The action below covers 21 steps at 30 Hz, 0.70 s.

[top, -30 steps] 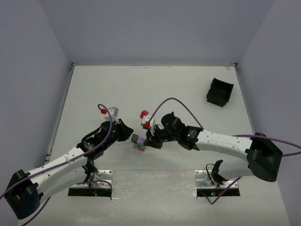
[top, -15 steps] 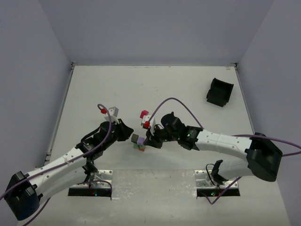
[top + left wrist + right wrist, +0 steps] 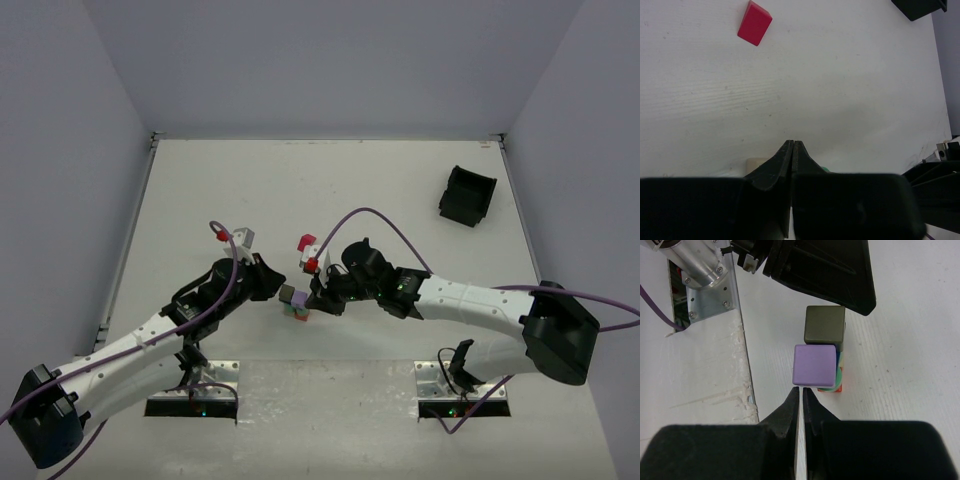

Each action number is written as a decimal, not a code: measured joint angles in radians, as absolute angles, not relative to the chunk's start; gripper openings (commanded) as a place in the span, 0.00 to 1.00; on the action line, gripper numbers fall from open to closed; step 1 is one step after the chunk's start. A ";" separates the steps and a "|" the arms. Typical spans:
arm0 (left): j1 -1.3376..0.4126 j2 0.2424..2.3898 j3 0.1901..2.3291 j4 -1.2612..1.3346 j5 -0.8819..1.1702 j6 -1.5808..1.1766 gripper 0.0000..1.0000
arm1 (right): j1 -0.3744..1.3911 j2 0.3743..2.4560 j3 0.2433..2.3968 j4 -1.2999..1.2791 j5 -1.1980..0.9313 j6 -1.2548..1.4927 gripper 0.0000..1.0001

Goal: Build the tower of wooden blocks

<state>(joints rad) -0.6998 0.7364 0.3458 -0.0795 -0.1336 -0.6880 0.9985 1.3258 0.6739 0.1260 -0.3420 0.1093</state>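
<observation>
The tower [image 3: 296, 310] stands at the table's near middle between both arms. In the right wrist view its top shows a purple cube [image 3: 814, 365] and a dark olive block [image 3: 825, 325], with green, blue and red layers [image 3: 839, 379] below. My right gripper [image 3: 801, 389] is shut and empty, its tips just short of the purple cube. My left gripper [image 3: 274, 288] is shut and empty too, pointing at the tower's other side, just above the dark block. A loose red block [image 3: 754, 22] lies on the table beyond the tower. A tan block [image 3: 756, 164] peeks from under the left jaws.
A black plastic bin [image 3: 467, 194] sits at the far right of the table and shows in the left wrist view's top corner [image 3: 919, 7]. The arms' metal base plates [image 3: 710, 295] lie in front of the tower, to its left and right, at the near edge.
The left arm has edged very slightly toward the tower. The right arm, the tower and the loose red block have stayed put.
</observation>
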 measured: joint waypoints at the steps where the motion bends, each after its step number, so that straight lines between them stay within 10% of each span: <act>1: -0.700 0.736 0.346 -0.080 -0.133 -0.688 0.00 | 0.999 1.326 0.674 0.126 -0.342 0.109 0.05; 21: -0.706 0.736 0.345 -0.078 -0.120 -0.680 0.00 | 0.999 1.326 0.674 0.126 -0.340 0.110 0.05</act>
